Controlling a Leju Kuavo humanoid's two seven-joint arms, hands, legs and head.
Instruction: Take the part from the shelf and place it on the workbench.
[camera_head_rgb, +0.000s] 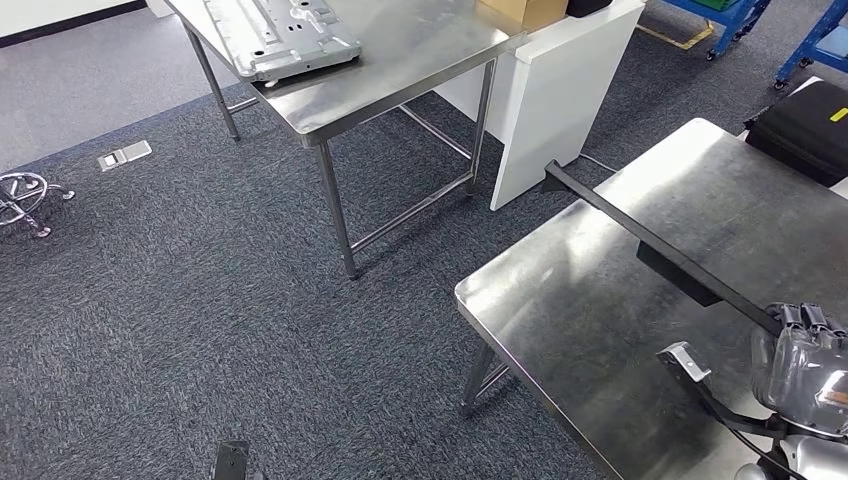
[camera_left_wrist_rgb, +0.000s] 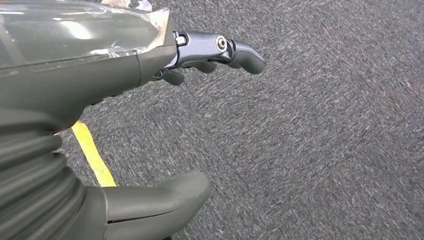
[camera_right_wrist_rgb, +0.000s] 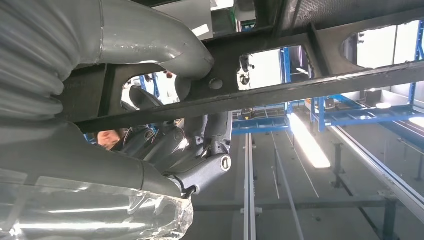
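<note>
The part is a long black metal frame (camera_head_rgb: 660, 250), held slanting just above the steel workbench (camera_head_rgb: 590, 320) at the right of the head view. My right hand (camera_head_rgb: 805, 365) grips its near end at the bottom right corner. In the right wrist view the thumb (camera_right_wrist_rgb: 165, 45) lies over the black frame (camera_right_wrist_rgb: 280, 92) and the fingers (camera_right_wrist_rgb: 200, 172) curl round it from the other side. My left hand (camera_left_wrist_rgb: 125, 65) hangs over the carpet with thumb (camera_left_wrist_rgb: 165, 197) and fingers (camera_left_wrist_rgb: 235, 50) apart, holding nothing.
A second steel table (camera_head_rgb: 420, 60) stands at the back with a grey metal plate (camera_head_rgb: 285, 35) on it, and a white cabinet (camera_head_rgb: 560, 90) is beside it. A black case (camera_head_rgb: 805, 125) lies past the workbench. Blue carts (camera_head_rgb: 730, 15) are far right. A chair base (camera_head_rgb: 25, 195) sits at the left.
</note>
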